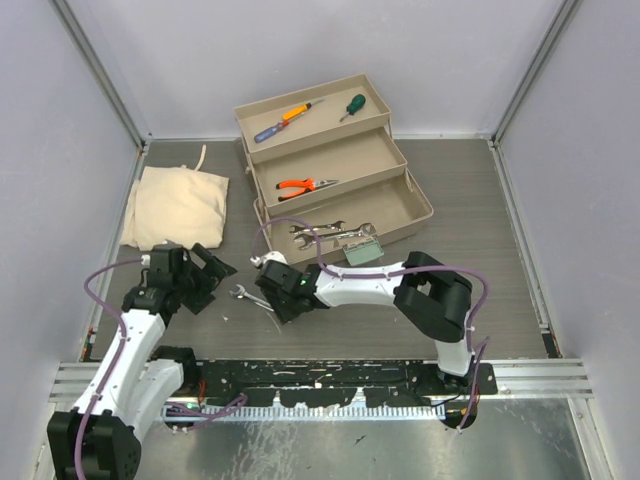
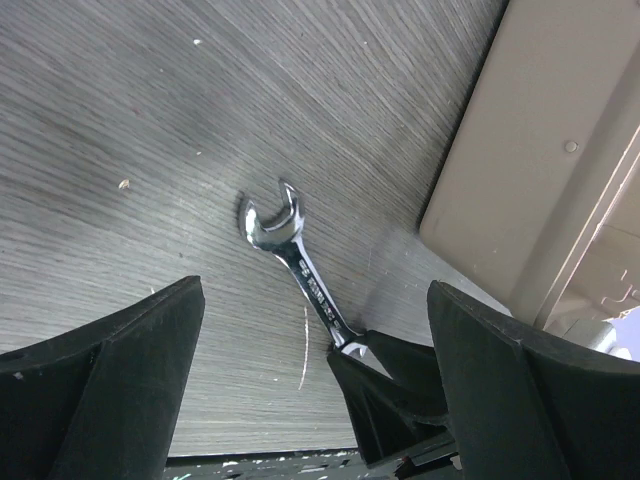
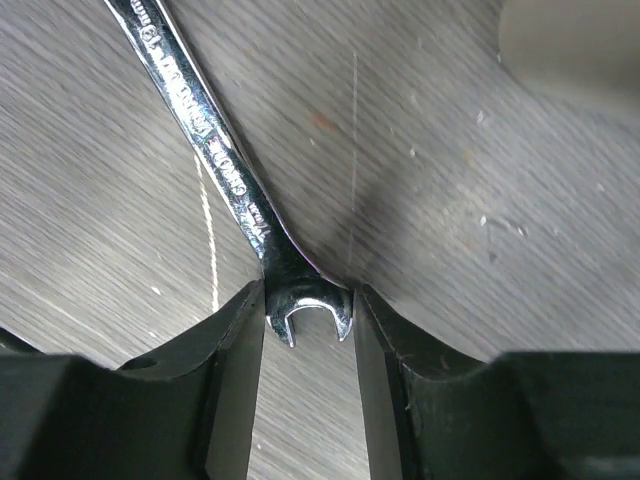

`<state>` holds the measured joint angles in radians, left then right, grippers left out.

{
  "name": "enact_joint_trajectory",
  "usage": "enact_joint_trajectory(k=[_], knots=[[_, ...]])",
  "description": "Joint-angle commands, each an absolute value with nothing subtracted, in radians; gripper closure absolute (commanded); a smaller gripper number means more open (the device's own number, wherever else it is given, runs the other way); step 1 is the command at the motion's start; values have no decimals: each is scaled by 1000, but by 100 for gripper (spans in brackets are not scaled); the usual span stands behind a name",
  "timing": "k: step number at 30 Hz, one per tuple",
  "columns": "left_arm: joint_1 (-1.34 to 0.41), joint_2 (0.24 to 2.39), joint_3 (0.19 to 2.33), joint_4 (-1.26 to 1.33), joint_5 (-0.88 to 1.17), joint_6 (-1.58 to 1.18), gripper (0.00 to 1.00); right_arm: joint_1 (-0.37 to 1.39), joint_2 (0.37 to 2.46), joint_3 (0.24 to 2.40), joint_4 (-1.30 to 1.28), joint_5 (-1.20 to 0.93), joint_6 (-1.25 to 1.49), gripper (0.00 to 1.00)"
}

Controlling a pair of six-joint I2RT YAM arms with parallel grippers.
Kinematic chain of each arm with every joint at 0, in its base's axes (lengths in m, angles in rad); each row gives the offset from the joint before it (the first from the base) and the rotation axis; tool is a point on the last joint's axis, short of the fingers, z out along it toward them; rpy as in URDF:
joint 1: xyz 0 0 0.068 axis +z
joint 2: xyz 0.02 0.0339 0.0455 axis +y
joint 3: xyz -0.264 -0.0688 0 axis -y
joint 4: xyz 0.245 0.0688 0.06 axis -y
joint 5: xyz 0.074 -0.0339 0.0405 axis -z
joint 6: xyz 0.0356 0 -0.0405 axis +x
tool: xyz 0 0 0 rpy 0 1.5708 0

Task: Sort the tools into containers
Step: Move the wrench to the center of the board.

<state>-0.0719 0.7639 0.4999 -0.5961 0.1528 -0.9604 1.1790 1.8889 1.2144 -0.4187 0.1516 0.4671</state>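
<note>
A silver wrench lies on the dark table in front of the toolbox. My right gripper is shut on its near open-end head, one finger pressing each side. The shaft runs away up-left. In the left wrist view the same wrench points its free head up-left. My left gripper stands open to the wrench's left, holding nothing. The toolbox's lowest tray holds several wrenches. Orange-handled pliers lie in the middle tray. Three screwdrivers lie in the top tray.
A cream cloth bag lies at the left, behind my left arm. The toolbox's pale green latch juts out just behind my right arm. The toolbox wall fills the right of the left wrist view. Grey walls close in both sides.
</note>
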Motion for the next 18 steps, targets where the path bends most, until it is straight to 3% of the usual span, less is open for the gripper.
enact_joint_trajectory(k=[1, 8, 18], knots=[[-76, 778, 497, -523, 136, -962, 7, 1184, 1957, 1259, -393, 148, 477, 64], [-81, 830, 457, -449, 146, -965, 19, 1168, 1967, 1273, -377, 103, 487, 65], [-140, 913, 427, -371, 75, -973, 23, 1117, 1921, 1190, -285, 1, 543, 65]])
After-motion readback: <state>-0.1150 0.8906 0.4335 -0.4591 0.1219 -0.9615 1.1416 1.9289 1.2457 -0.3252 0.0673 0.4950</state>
